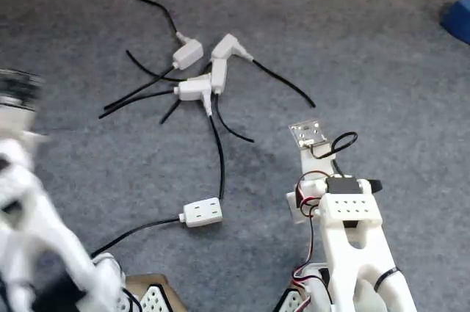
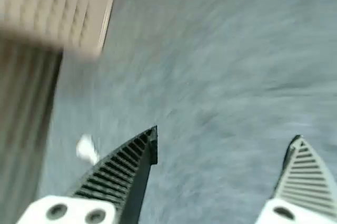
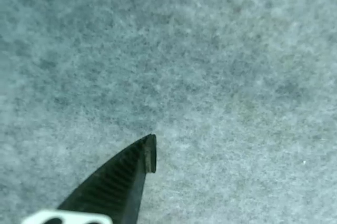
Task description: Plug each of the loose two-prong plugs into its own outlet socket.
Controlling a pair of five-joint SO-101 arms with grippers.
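- Left gripper (image 2: pixel 221 155) jaws spread wide over the grey surface (image 2: pixel 237 50), holding nothing; readied for a grab, I'd say
- Right gripper (image 1: pixel 314 138): opening, cannot tell
- Outlet strip (image 1: pixel 202 212) near it, nothing plugged in; loose plugs (image 1: pixel 192 89) tangled well beyond both

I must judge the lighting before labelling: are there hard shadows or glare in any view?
High view: soft, even light; the plugs and the outlet strip cast only faint shadows on the grey carpet, and a metal plate by an arm's tip shines a little. Left wrist view: no hard shadow under the open left gripper. Right wrist view: carpet evenly lit, no glare.
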